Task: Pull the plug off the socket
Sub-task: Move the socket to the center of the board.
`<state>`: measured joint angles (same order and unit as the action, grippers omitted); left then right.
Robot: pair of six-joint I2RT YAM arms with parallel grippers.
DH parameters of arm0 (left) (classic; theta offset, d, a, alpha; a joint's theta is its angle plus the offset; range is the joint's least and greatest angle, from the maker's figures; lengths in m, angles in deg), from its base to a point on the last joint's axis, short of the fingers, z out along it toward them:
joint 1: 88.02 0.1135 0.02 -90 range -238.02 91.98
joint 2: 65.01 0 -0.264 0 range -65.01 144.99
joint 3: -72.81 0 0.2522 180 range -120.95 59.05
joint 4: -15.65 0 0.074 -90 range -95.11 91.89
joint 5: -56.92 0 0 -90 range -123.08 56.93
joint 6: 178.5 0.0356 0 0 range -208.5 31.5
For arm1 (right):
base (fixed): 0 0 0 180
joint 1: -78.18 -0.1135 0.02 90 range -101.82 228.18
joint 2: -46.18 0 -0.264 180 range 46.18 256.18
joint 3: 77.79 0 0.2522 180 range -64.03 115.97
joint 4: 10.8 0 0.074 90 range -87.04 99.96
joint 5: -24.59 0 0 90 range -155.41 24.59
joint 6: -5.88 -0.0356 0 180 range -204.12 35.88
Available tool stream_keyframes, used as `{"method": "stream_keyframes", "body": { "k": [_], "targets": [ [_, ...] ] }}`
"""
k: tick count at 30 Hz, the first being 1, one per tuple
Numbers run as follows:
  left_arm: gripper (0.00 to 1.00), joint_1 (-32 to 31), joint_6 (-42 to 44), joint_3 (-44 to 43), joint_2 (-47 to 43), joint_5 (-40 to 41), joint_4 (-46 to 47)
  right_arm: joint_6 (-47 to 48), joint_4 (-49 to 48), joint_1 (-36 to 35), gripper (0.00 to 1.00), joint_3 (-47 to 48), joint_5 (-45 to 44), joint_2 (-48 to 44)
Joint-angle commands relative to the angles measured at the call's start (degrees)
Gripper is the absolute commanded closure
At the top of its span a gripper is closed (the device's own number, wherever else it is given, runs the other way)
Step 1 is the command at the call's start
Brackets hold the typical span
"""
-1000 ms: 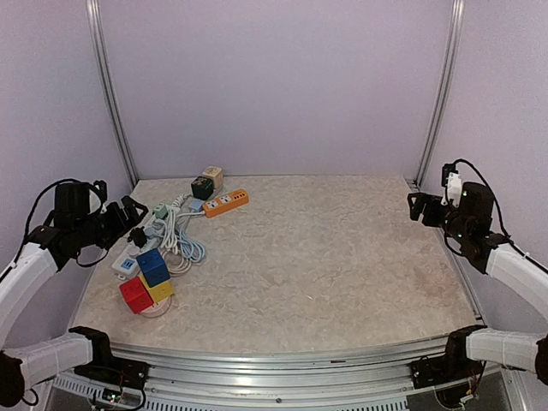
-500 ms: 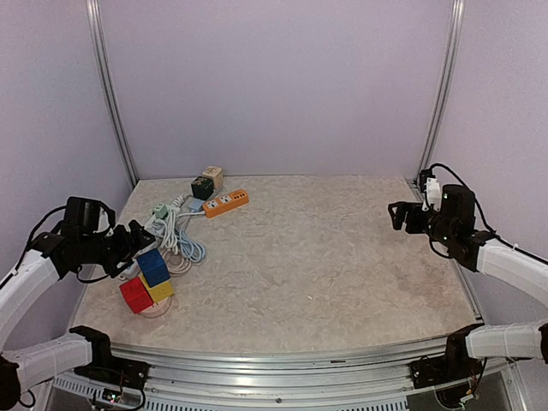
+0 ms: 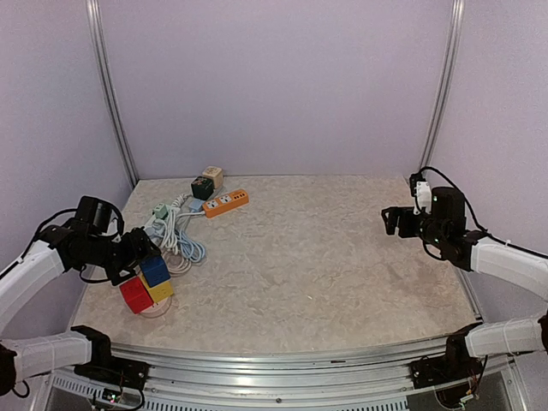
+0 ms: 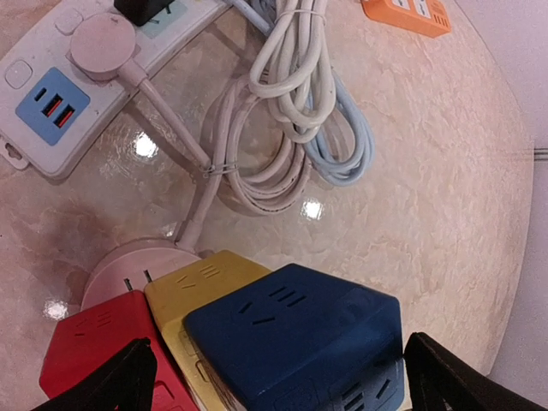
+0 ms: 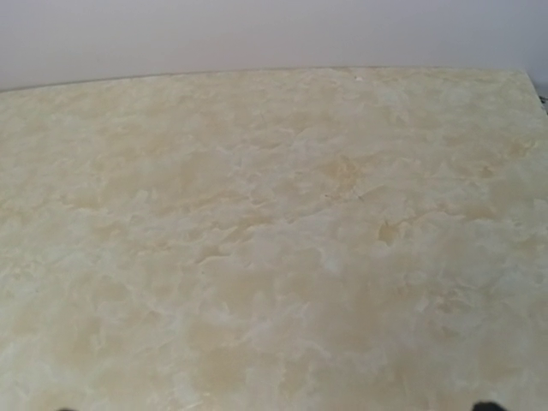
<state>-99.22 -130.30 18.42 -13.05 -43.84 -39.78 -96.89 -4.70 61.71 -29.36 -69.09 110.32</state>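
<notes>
The left end effector [image 3: 137, 248] hangs right above the cube stack [image 3: 145, 287], close to the near left corner of the desk [image 3: 325, 257], and its fingers are spread wide. In the left wrist view the blue cube [image 4: 291, 334] lies between the two fingertips [image 4: 103, 385]. The yellow cube [image 4: 201, 282] and the red cube [image 4: 103, 342] follow it toward one finger, so the row runs about along the line from finger to finger, not across it. All three sit on a pink base [image 4: 128, 265]. Its cable [image 4: 163, 103] leads to a round plug [image 4: 103, 44] pressed into the white strip [image 4: 51, 103], just beside the stack on the side of the left edge. I cannot tell for sure which piece must come off; the blue cube is the nearest one. The right end effector [image 3: 392, 220], also spread and holding nothing, is well apart by the right edge. The left arm is therefore the nearer one for this move.
</notes>
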Motion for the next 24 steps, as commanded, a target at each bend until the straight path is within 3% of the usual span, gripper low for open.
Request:
{"method": "stream_keyframes", "body": {
  "k": [1,24],
  "targets": [
    [0.01,-1.6,0.2,-2.2,1.2,1.8,-2.3,1.4,-1.0,-1.2,0.0,1.2,-1.9,1.0],
    [0.01,-3.8,1.1,-5.9,8.4,4.8,-4.0,3.3,-1.5,-2.3,0.0,-1.4,-3.8,1.7]
  ]
}}
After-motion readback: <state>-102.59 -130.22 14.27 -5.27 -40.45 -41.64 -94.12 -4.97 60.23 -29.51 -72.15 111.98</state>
